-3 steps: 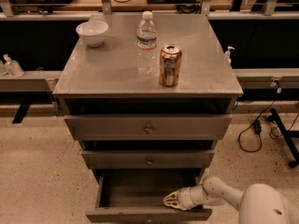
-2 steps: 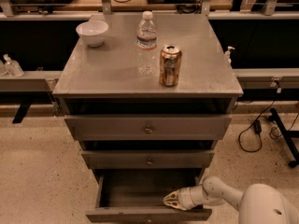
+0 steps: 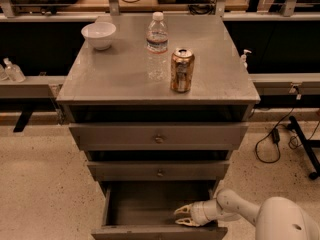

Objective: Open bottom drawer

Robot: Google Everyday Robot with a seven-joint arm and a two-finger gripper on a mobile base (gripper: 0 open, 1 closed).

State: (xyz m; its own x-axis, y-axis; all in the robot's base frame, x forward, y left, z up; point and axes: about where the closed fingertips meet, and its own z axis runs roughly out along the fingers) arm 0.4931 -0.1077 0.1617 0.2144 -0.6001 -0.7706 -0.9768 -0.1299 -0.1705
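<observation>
A grey metal cabinet (image 3: 120, 79) with three drawers is seen from above and in front. The bottom drawer (image 3: 145, 206) is pulled out toward the camera, and its plain grey inside is laid bare. The middle drawer (image 3: 125, 171) and top drawer (image 3: 115, 136) are seen above it, each with a small round knob. The gripper (image 3: 181, 216) is reached in from the lower right and held low inside the bottom drawer's right front corner. Its two fingers are pointed left and parted by a narrow gap, with nothing held between them. A white bowl (image 3: 99, 34), a clear water bottle (image 3: 157, 39) and a drink can (image 3: 181, 70) are set on the cabinet top.
</observation>
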